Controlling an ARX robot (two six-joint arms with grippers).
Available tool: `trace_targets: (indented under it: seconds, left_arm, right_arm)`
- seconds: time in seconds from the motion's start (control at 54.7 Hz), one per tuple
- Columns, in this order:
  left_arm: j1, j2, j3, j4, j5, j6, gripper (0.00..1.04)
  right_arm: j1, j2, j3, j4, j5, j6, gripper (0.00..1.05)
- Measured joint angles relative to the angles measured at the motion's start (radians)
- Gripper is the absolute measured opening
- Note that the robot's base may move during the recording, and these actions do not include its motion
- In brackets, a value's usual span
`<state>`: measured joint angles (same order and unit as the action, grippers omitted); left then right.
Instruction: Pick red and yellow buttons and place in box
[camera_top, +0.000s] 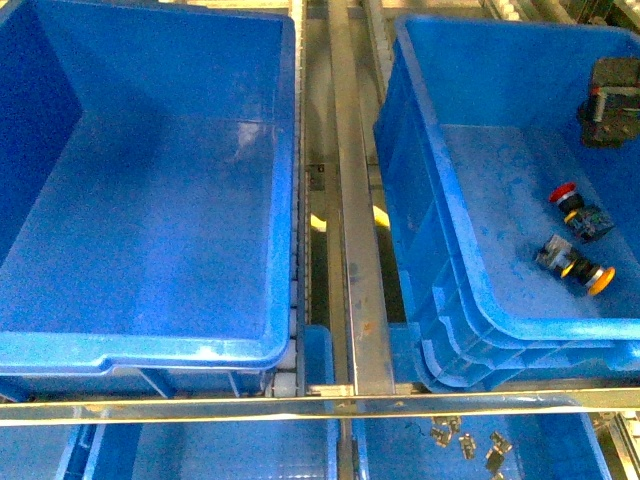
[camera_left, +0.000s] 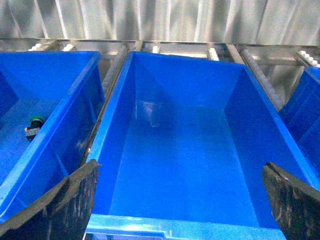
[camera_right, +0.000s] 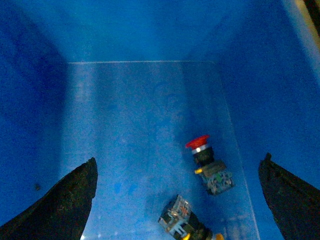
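Deep blue plastic box (camera_top: 440, 250): glossy, smooth. Red mushroom-capped push-button (camera_right: 207, 162): shiny cap, silver metal collar. Long brushed-metal rail (camera_top: 360, 250) looked dull. Rough matt black gripper fingers (camera_right: 67, 205).

Soft overhead light, pale glare on glossy blue bin (camera_top: 150, 350) floors, right wrist view dimmer, slightly blurred.

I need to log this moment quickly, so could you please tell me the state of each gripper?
Left gripper: open, holding nothing.
Right gripper: open, holding nothing.
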<state>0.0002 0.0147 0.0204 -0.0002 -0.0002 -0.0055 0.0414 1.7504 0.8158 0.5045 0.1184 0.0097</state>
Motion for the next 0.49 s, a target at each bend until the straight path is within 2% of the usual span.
trace_targets:
  seconds: [0.091, 0.165, 0.256, 0.366, 0.494]
  left_arm:
    - [0.0, 0.0, 0.0, 0.0, 0.0, 0.0, 0.97]
    - [0.0, 0.0, 0.0, 0.0, 0.0, 0.0, 0.97]
    - [0.0, 0.0, 0.0, 0.0, 0.0, 0.0, 0.97]
    - [0.0, 0.0, 0.0, 0.0, 0.0, 0.0, 0.97]
    - [0.0, 0.0, 0.0, 0.0, 0.0, 0.0, 0.97]
  right_arm:
    - [0.03, -0.173, -0.151, -0.021, 0.008, 0.039, 0.98]
    - [0.089, -0.426, -0.317, -0.114, 0.055, 0.121, 0.98]
    - [0.114, -0.626, -0.392, -0.233, 0.106, 0.225, 0.98]
    - [0.151, -0.861, -0.429, -0.425, 0.274, 0.412, 0.98]
    - [0.172, -0.941, -0.436, -0.484, 0.308, 0.526, 0.97]
